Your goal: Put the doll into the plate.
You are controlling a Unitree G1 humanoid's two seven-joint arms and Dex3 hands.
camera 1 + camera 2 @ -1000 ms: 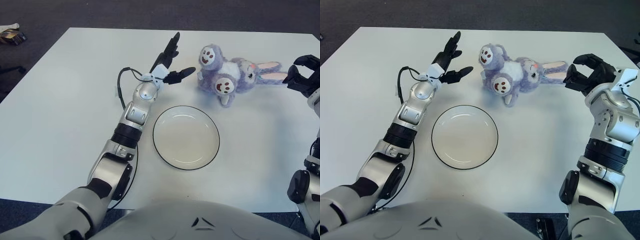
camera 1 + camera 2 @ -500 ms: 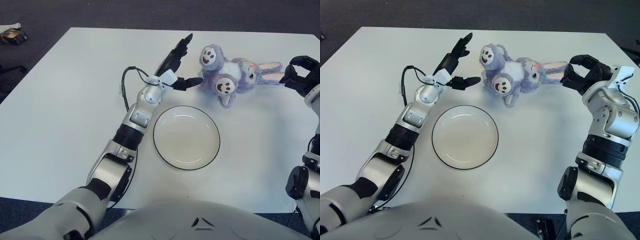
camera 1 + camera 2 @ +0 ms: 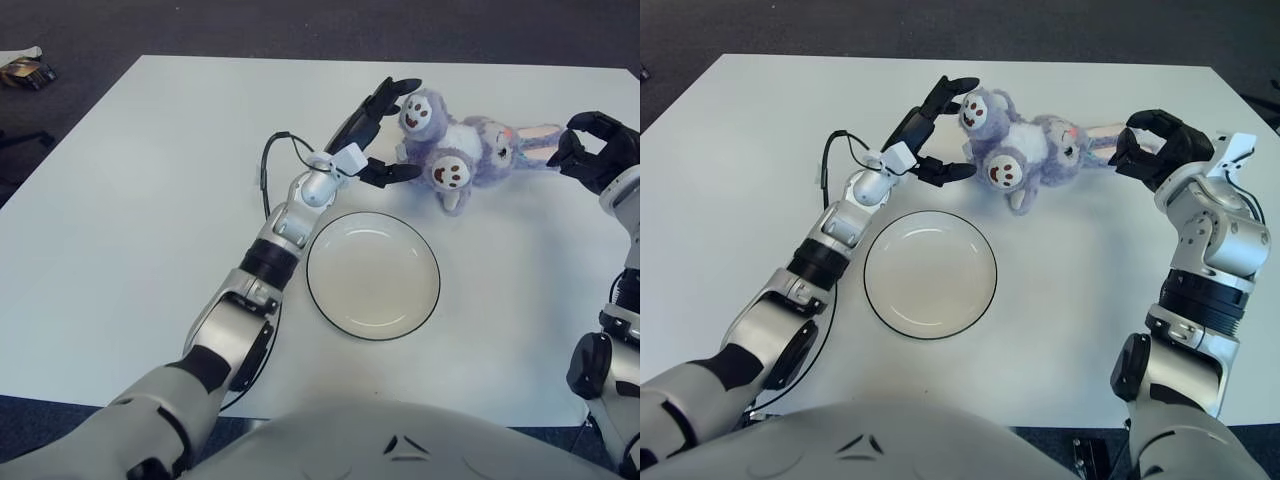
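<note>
The purple plush bunny is lying beyond the empty plate. The left hand, fingers spread, is bracketing its feet; the right hand is hovering at its ears without clamping. Uneven closing could squirt the soft toy sideways, away from the plate.

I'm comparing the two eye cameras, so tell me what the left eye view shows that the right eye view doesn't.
Only the left eye view shows a small object on the dark floor beyond the table's far left corner. Only the right eye view shows the right forearm in full below the right hand. Both show the purple doll lying beyond the plate, the left hand spread open at its feet, and the right hand at its ears.
</note>
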